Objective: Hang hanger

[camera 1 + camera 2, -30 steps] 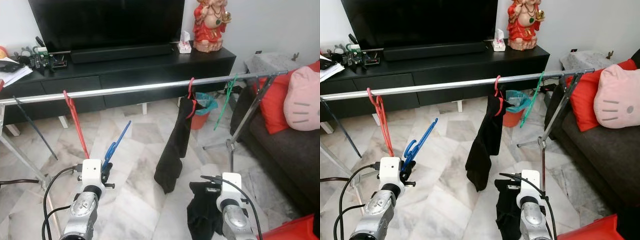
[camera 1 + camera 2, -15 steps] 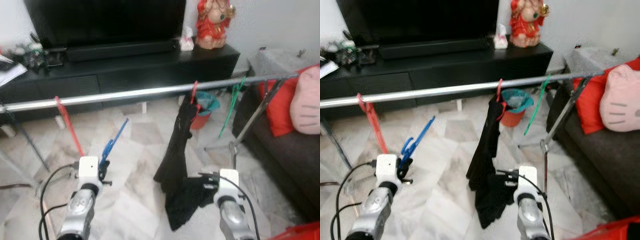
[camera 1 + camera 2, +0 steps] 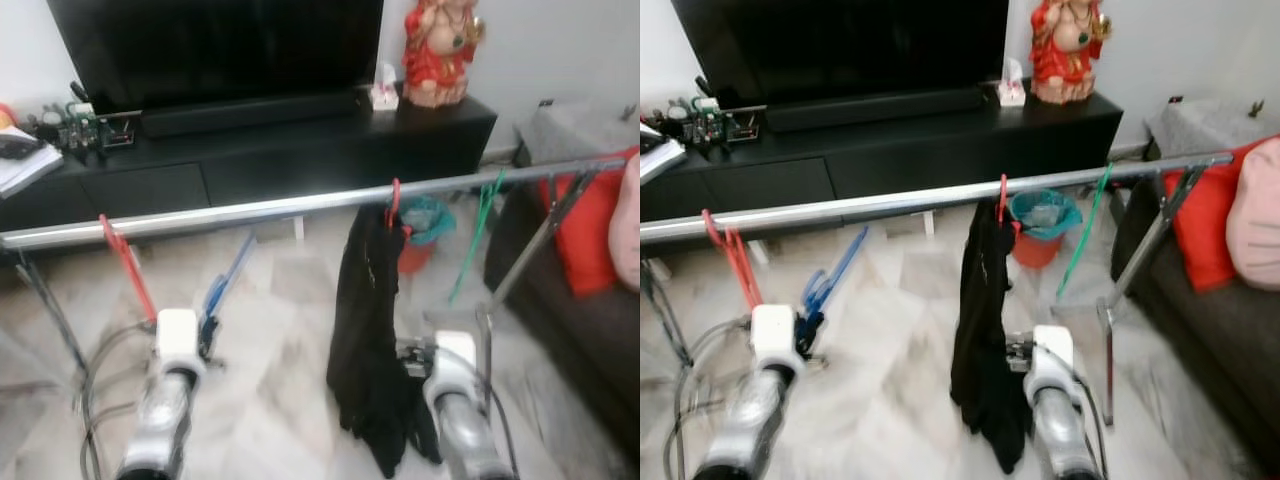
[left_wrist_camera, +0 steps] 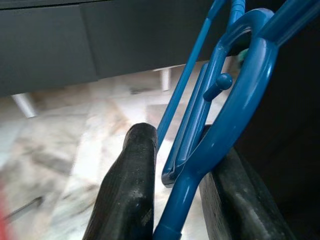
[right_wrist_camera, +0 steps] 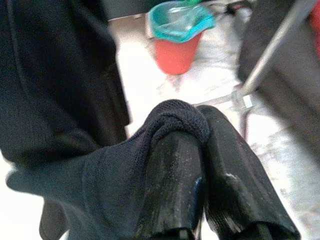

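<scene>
While both arms reach toward the silver rail [image 3: 890, 203], the left gripper [image 4: 175, 195] is clamped on the blue hanger [image 4: 220, 115], its two black fingers [image 4: 127, 195] pressed against the hanger's neck. The hanger sits below the rail, slanting up toward it without touching. The right gripper [image 5: 200, 170] is pinched on a fold of the dark garment [image 3: 980, 310], which hangs from a red hanger [image 3: 1001, 192] on the rail. A second red hanger [image 3: 728, 255] hangs near the rail's left end, and a green hanger [image 3: 1085, 235] hangs to the right. A red bin [image 5: 176, 42] stands on the marble floor [image 3: 900, 340].
</scene>
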Tool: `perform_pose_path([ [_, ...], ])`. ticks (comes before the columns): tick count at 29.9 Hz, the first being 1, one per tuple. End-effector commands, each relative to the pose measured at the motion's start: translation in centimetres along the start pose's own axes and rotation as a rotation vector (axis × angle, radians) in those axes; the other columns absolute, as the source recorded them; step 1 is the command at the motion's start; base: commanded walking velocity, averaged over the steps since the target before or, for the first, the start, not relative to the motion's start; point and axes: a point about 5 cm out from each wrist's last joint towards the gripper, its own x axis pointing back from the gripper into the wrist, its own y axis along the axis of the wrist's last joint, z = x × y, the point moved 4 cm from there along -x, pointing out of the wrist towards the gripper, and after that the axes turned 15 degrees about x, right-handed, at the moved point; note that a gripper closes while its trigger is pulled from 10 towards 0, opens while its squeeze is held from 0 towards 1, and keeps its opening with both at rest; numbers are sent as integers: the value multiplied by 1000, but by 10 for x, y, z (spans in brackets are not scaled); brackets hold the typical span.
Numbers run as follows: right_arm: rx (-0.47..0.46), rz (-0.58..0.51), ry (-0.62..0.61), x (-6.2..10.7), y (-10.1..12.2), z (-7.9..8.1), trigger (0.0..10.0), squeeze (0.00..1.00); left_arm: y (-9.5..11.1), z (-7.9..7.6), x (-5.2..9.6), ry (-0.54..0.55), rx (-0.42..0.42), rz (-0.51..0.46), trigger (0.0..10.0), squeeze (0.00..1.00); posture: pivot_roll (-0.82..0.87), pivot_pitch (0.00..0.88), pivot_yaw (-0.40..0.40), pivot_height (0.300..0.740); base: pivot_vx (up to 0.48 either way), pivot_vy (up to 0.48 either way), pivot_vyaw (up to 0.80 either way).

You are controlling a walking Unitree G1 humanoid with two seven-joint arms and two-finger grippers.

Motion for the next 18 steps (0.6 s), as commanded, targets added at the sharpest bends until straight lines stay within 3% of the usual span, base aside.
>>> perform_pose_path([
  [1,-24,-27,-4,-2,9,3,10000,0,3,7,0,11,-12,6,10000,0,54,0,-21,740,0,0,0],
  [10,-22,-25,-1,-2,9,4,10000,0,11,-4,-7,-27,-7,-6,10000,0,55,0,-21,740,0,0,0],
  [18,-21,-26,2,-2,10,5,10000,0,15,-11,-11,-54,-11,-10,10000,0,54,0,-21,740,270,0,0],
])
